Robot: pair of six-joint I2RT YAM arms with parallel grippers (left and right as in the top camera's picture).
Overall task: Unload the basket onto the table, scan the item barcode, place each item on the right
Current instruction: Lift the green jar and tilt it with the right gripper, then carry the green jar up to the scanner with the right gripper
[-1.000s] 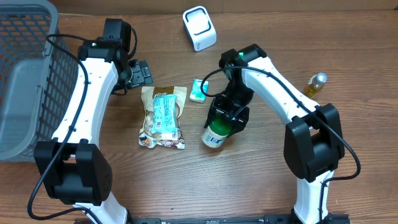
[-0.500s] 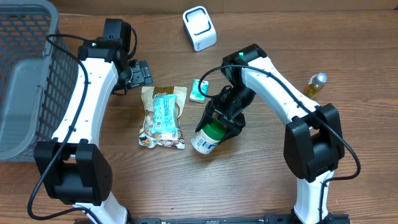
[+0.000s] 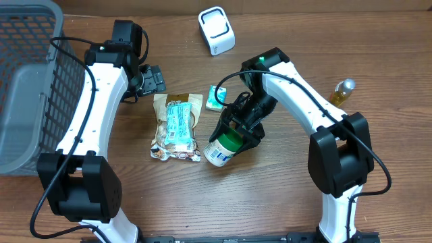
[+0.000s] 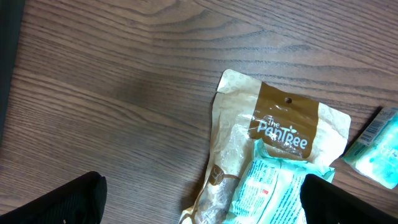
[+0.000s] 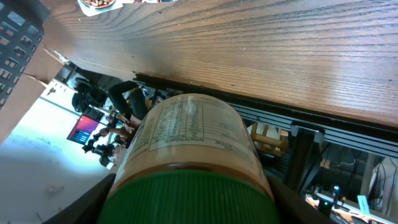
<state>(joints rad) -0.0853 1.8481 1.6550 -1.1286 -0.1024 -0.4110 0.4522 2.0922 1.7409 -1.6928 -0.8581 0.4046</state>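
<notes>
A jar (image 3: 218, 151) with a green cap (image 3: 233, 138) and a white printed label is tilted on its side above the table, its base pointing front-left. My right gripper (image 3: 239, 130) is shut on it at the cap end. In the right wrist view the jar (image 5: 186, 130) fills the space between the fingers, and I cannot make out a barcode on the label. A white scanner (image 3: 216, 30) stands at the back of the table. My left gripper (image 3: 152, 79) is open and holds nothing, hovering over the top end of a snack bag (image 4: 280, 149).
The snack bag (image 3: 175, 125) lies flat left of the jar. A small teal packet (image 3: 215, 98) sits behind the jar. A grey wire basket (image 3: 27, 88) fills the far left. A yellow bottle (image 3: 343, 91) lies at the right.
The right gripper has tipped the already tilted jar further onto its side, its base swinging out to the left. The left arm has not moved.
</notes>
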